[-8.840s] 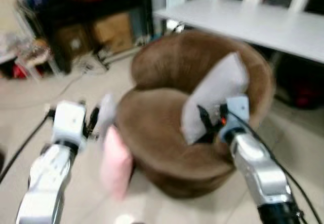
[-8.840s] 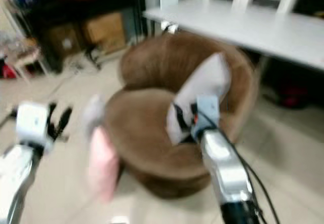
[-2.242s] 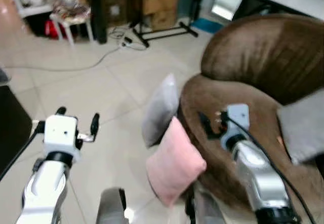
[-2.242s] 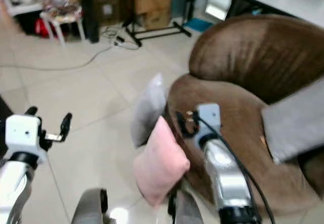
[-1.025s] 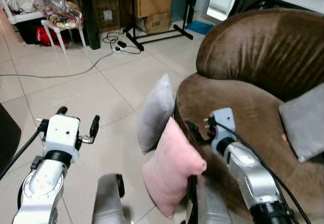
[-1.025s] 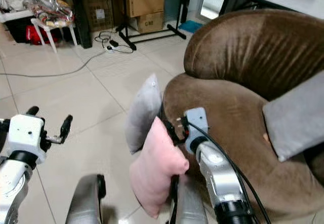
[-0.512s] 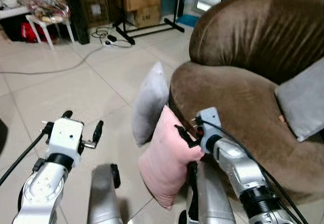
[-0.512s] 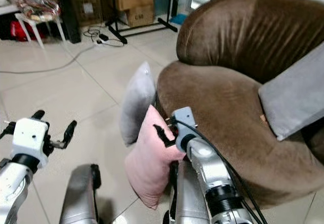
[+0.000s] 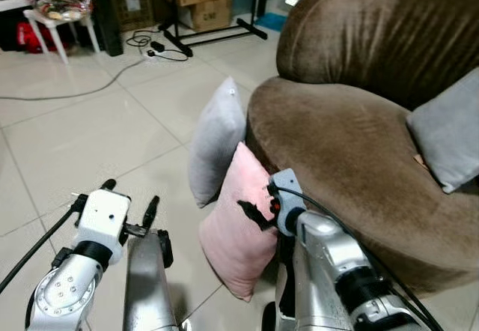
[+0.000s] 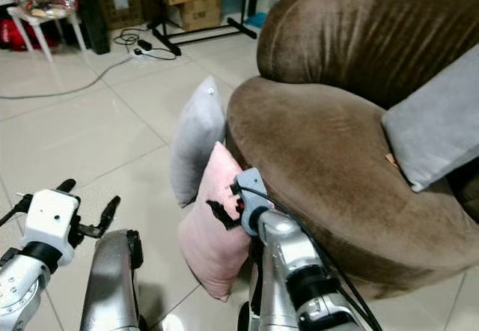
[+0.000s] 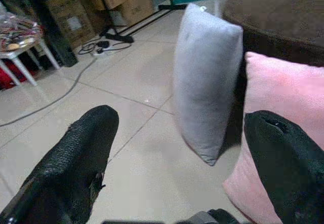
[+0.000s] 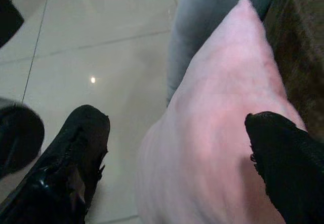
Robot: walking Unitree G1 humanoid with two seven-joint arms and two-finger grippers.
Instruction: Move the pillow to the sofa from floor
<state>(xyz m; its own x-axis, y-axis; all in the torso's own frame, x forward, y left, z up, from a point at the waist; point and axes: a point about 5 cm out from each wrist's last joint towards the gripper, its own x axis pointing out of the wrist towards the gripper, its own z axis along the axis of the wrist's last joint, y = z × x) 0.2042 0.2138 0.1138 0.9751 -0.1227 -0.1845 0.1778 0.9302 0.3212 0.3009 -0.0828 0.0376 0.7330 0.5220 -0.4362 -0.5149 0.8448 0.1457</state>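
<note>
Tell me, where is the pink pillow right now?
The pink pillow stands on the floor against the brown sofa, just before the grey pillow, with the right gripper open around its top.

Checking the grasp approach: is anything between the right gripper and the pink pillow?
Nothing visible. The right gripper is open with the pink pillow directly between its fingers; the grey pillow leans behind it, against the sofa.
</note>
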